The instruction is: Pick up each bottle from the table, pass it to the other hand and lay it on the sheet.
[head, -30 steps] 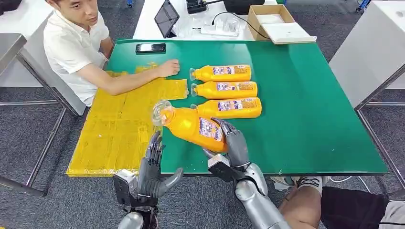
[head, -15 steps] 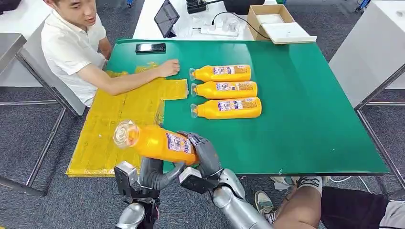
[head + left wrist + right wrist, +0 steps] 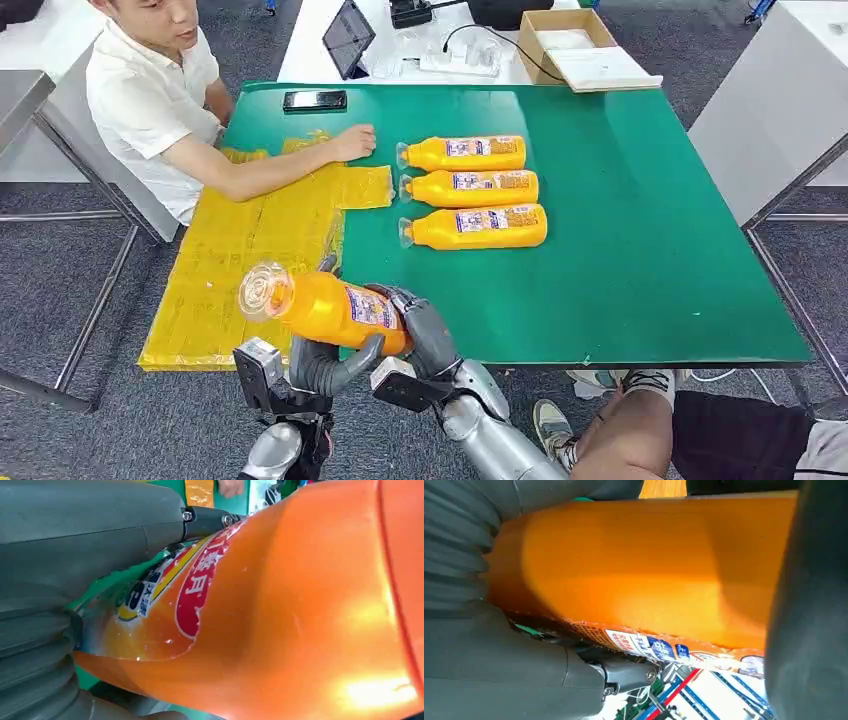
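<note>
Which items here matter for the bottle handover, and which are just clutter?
Job: held bottle, gripped by right hand with left hand under it; three bottles lying on green table; yellow sheet.

Clutter: phone, tablet, cardboard box, power strip.

The head view looks forward and down from high on the robot, taking in the whole green table (image 3: 640, 250), the yellow sheet (image 3: 240, 260) at its left edge and a seated person (image 3: 160, 100) beyond. The left wrist view sits close behind the left hand (image 3: 75, 555), pressed right up against an orange bottle (image 3: 300, 605), with a sliver of table past it. The right wrist view sits as close behind the right hand (image 3: 514, 670), facing the same bottle from its other side. All three views share that bottle, held at the table's near edge.
</note>
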